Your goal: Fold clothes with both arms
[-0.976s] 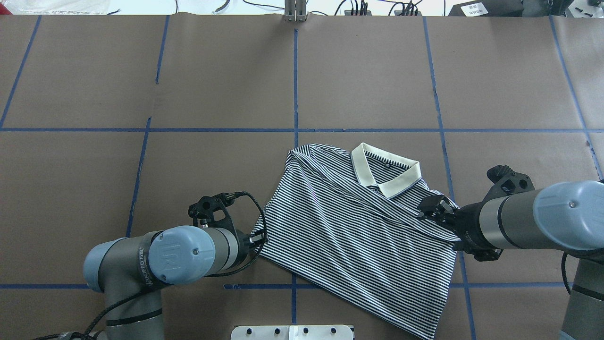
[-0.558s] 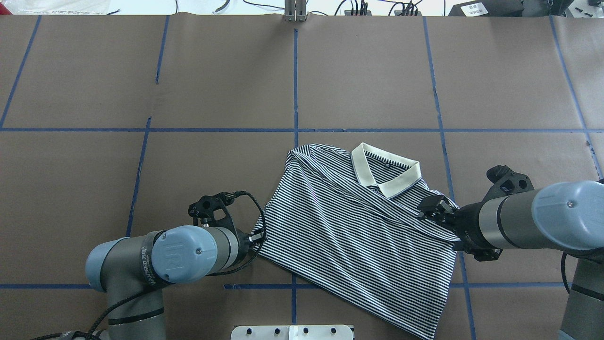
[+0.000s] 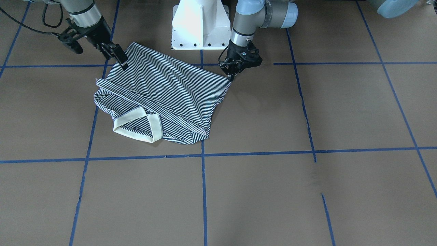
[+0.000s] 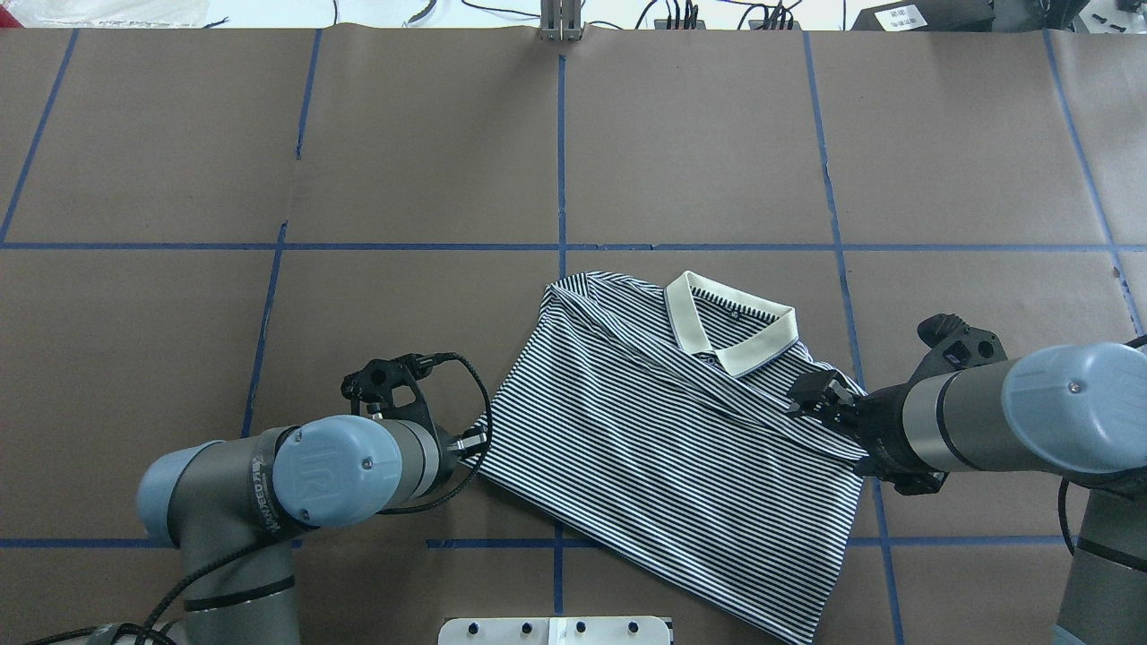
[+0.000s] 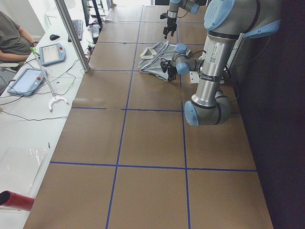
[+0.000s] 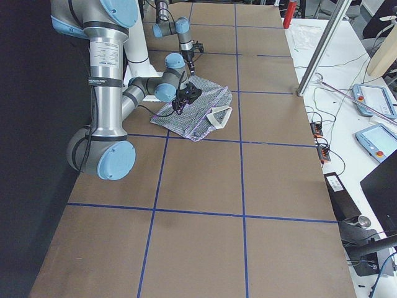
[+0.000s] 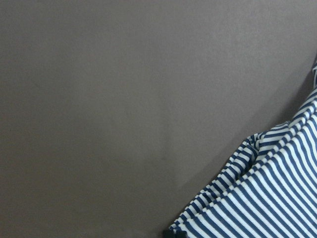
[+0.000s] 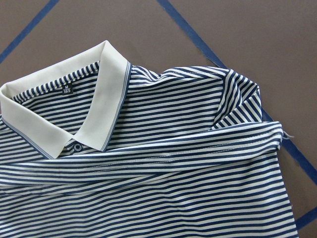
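Observation:
The navy-and-white striped polo shirt lies partly folded near the table's front, cream collar toward the far side. It also shows in the front view and the right wrist view. My left gripper is low at the shirt's left corner and is shut on that corner; in the front view it meets the fabric edge. My right gripper hovers above the shirt's right shoulder edge, open and empty. The left wrist view shows only the shirt's edge and, at the bottom, the fingertips.
The brown table cover carries a grid of blue tape lines. The white pedestal base stands just behind the shirt on the robot's side. A metal post stands at the far edge. Bare table lies beyond and to both sides.
My left gripper moved a little left and away from the front edge, drawing the shirt's left corner with it. The right gripper and the collar barely moved.

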